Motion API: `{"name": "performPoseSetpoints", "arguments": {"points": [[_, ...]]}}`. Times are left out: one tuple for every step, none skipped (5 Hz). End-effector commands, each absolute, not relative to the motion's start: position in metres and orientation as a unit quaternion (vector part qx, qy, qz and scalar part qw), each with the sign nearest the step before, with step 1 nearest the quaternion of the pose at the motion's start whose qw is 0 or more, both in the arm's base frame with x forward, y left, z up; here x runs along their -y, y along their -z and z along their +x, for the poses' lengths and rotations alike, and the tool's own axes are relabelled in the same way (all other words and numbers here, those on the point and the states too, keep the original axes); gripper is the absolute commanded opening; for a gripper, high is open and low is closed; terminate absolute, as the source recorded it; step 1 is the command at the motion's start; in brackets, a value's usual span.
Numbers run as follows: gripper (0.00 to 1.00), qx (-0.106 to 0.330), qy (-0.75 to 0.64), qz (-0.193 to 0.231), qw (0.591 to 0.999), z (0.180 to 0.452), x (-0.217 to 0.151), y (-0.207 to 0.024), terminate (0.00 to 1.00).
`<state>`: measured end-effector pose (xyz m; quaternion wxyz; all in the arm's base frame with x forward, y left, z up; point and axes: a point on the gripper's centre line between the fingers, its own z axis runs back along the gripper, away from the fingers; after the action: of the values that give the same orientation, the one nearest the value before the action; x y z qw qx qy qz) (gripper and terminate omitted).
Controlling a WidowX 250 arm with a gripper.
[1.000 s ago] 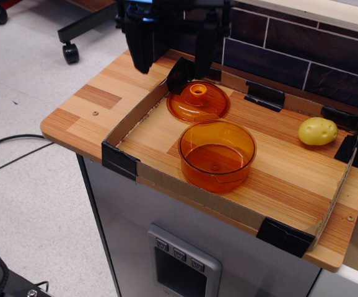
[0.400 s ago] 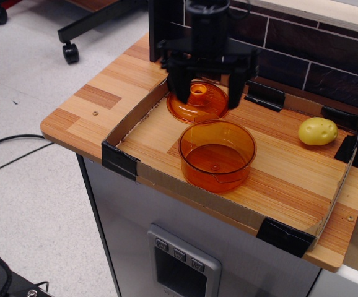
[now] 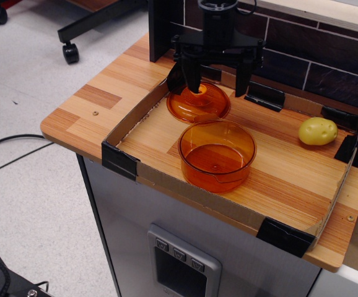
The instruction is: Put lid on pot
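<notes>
Two fingers (image 3: 192, 74) spread wide over the lid (image 3: 198, 103), nothing gripped; next, descend onto knob, pot (image 3: 217, 155) waiting.

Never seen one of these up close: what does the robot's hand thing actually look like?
The gripper is all matte black: a round column leading down to a wide crossbar, with two straight, flat fingers hanging from its ends. A thin black cable loops near the top. No markings are visible.

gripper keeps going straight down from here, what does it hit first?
Probably the lid. The gripper points down with its fingers spread, one at the knob. The other finger hangs past the lid's right edge; depth is unclear.
</notes>
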<state>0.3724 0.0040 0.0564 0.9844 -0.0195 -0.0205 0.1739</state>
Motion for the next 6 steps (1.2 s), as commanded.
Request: {"name": "performPoseSetpoints", "arguments": {"points": [[1.00, 0.045, -0.188, -0.005, 0.981, 0.397, -0.024, -0.060, 0.00], [1.00, 0.050, -0.185, -0.007, 0.981, 0.395, -0.032, -0.059, 0.00], [1.00, 0.045, -0.184, -0.009, 0.982, 0.394, -0.037, -0.058, 0.00], [1.00, 0.040, -0.185, 0.004, 0.982, 0.395, -0.041, -0.049, 0.00], [1.00, 0.037, -0.186, 0.009, 0.982, 0.396, -0.039, -0.041, 0.00], [1.00, 0.032, -0.189, 0.019, 0.981, 0.397, -0.034, -0.034, 0.00]]}}
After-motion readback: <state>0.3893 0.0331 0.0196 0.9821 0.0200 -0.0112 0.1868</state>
